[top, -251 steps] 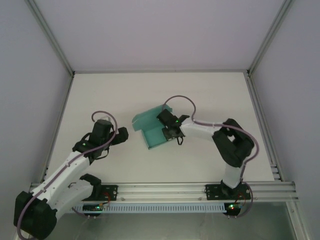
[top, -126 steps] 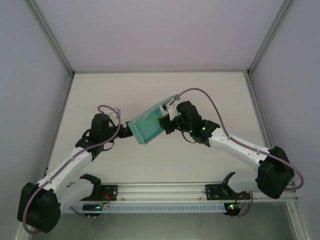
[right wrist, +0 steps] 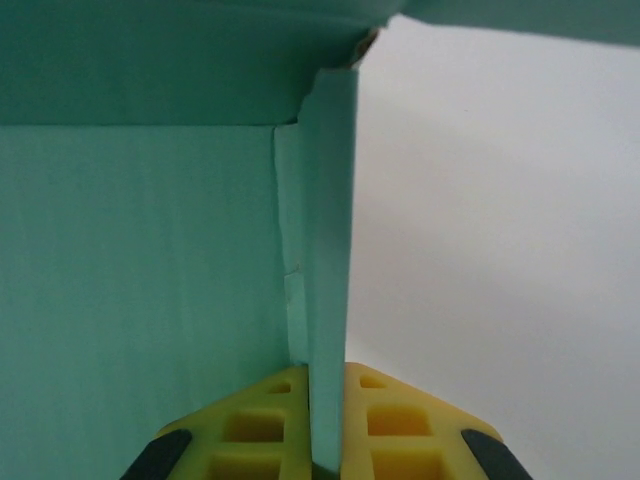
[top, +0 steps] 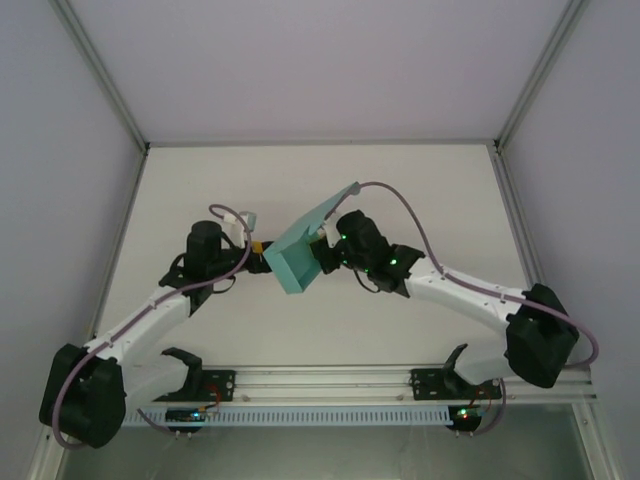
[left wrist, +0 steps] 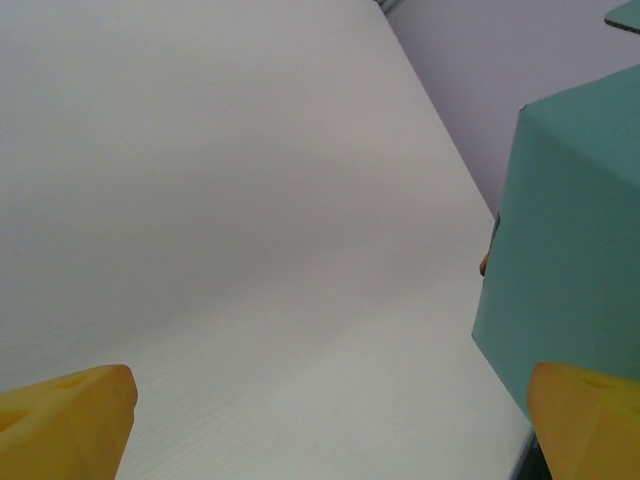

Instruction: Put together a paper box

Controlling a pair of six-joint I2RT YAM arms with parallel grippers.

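In the right hand (right wrist: 327, 410), one paper box (right wrist: 140, 250) wall, the rest cropped.

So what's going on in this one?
Two robot arms are assembling a teal paper box. The right hand is shut on one thin wall of the half-folded box and holds it tilted over the middle of the table. The left hand is open with its fingers wide apart. It sits just beside the box's left side and is not gripping it. The box is not yet closed up.
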